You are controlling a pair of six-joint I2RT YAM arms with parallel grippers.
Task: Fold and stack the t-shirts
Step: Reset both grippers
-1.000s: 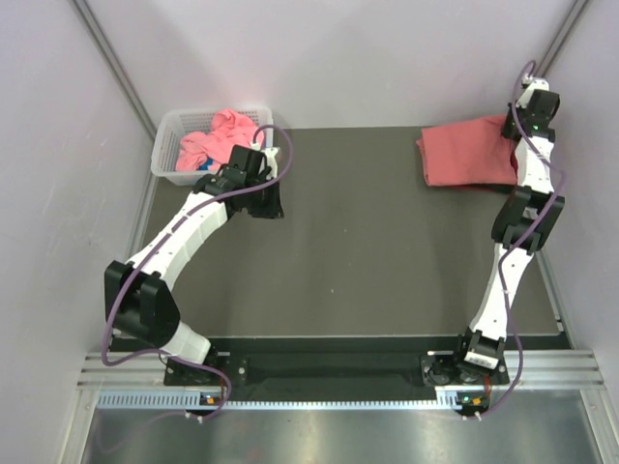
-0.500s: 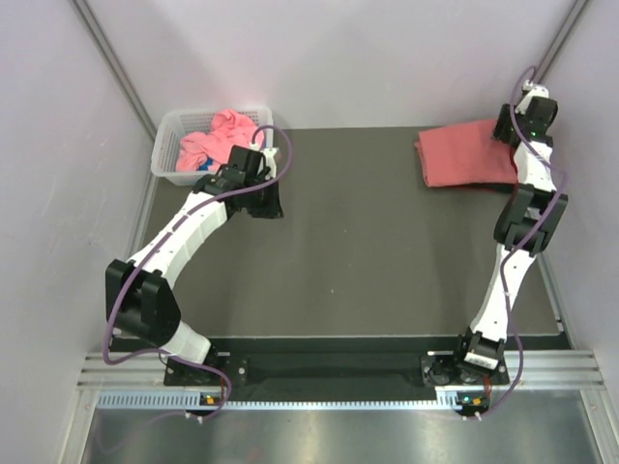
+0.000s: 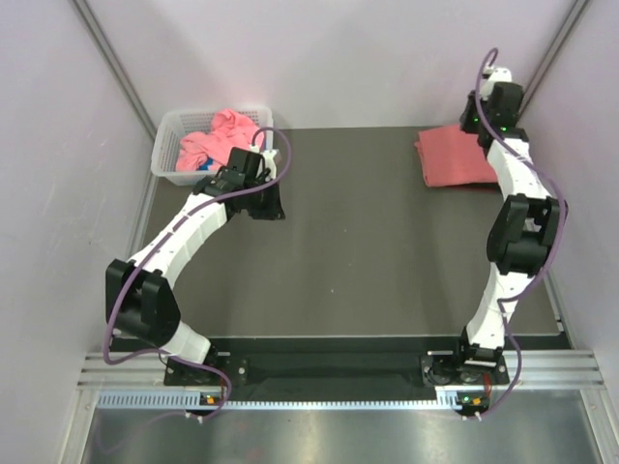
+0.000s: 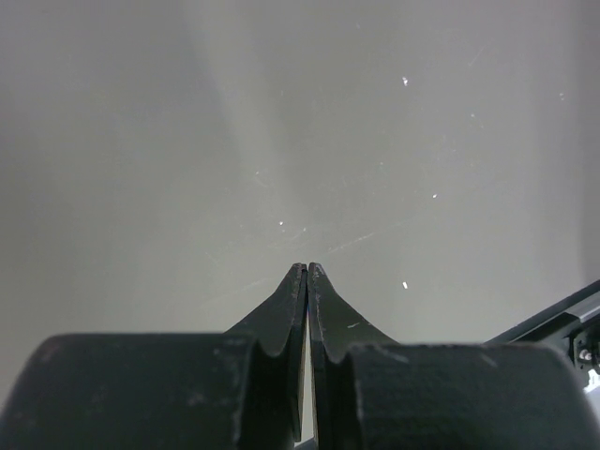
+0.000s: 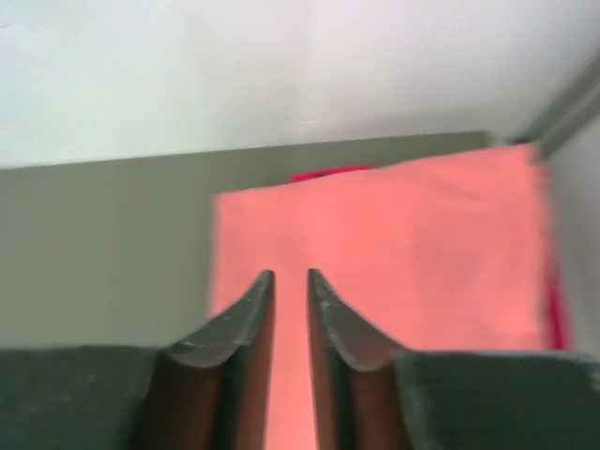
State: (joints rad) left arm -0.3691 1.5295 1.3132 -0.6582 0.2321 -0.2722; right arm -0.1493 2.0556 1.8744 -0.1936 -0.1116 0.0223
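A folded salmon-red t-shirt (image 3: pixel 453 159) (image 5: pixel 394 244) lies flat at the table's back right corner. My right gripper (image 3: pixel 480 118) (image 5: pixel 290 274) hovers above its back edge. Its jaws stand a narrow gap apart with nothing between them, and the shirt shows through the gap. A crumpled pink t-shirt (image 3: pixel 221 135) fills the white lattice basket (image 3: pixel 166 147) at the back left. My left gripper (image 3: pixel 269 201) (image 4: pixel 307 266) is shut and empty. It sits over bare table just in front of the basket's right end.
Pale walls enclose the table at the back and both sides, close to the right arm. Something blue (image 3: pixel 206 165) peeks out under the pink shirt in the basket. The dark table top (image 3: pixel 368 251) stretches between the two arms.
My right gripper has let go of the salmon-red shirt's right end, risen and swung back and to the left. The shirt lies flat. The left arm has not moved.
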